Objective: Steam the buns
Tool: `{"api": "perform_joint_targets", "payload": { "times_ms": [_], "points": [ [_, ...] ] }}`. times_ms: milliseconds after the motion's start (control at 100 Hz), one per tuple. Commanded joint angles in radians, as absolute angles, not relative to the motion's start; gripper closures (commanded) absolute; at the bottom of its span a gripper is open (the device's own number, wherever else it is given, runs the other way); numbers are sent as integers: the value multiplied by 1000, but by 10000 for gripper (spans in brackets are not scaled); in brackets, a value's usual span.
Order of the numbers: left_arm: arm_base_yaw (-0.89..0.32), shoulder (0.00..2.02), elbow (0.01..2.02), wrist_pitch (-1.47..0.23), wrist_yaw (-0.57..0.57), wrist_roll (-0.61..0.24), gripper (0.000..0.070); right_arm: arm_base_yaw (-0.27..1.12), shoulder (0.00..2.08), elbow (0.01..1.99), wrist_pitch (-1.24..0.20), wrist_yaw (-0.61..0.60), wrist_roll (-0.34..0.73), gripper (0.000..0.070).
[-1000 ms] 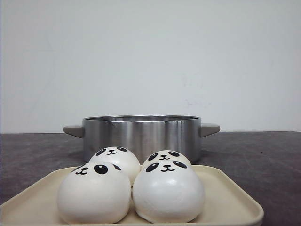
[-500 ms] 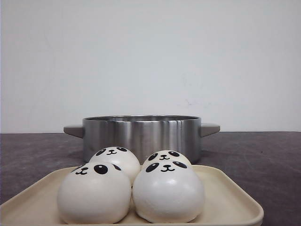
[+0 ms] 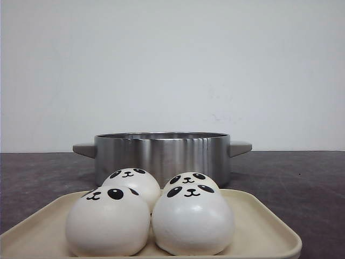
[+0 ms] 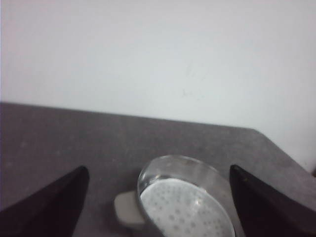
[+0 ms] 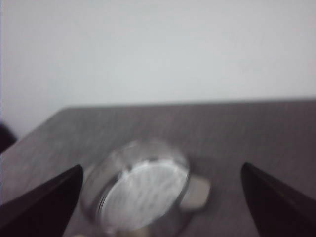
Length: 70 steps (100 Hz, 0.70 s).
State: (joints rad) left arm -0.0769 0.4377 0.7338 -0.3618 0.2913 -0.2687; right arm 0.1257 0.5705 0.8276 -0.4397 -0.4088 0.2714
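Several white panda-faced buns sit together on a cream tray [image 3: 259, 226] at the front: one at the front left [image 3: 108, 224], one at the front right [image 3: 192, 221], and two behind them [image 3: 135, 181] [image 3: 191, 179]. Behind the tray stands a steel steamer pot [image 3: 161, 154] with grey handles. The pot shows from above in the left wrist view [image 4: 185, 197] with a perforated white insert, and blurred in the right wrist view [image 5: 138, 192]. My left gripper [image 4: 158, 207] and right gripper [image 5: 160, 207] are both open and empty, held up high, back from the pot and to either side. Neither arm shows in the front view.
The dark grey table [image 3: 302, 178] runs back to a plain white wall [image 3: 172, 65]. The table's edges show in both wrist views.
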Motion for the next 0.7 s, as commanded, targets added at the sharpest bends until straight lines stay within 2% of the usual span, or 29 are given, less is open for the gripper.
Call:
{"api": "perform_joint_targets", "payload": {
  "times_ms": [0,180,310,510,690],
  "points": [
    [-81,444,743,-358,296,-255,144,179,638,871,-455,-388,293,95],
    [-94,444,743,-359,289,-255,144,405,857,977,-622,-236,331,96],
    [-107,444,743,-360,289,-255,144,575,1036,1031,-709,-177,388,96],
    [-128,444,743,-378,289,-255,144,739,1258,1037,-694,-139,467,96],
    [-148,444,743,-381,289,-255,144,778,1443,1037,-654,-111,500,98]
  ]
}}
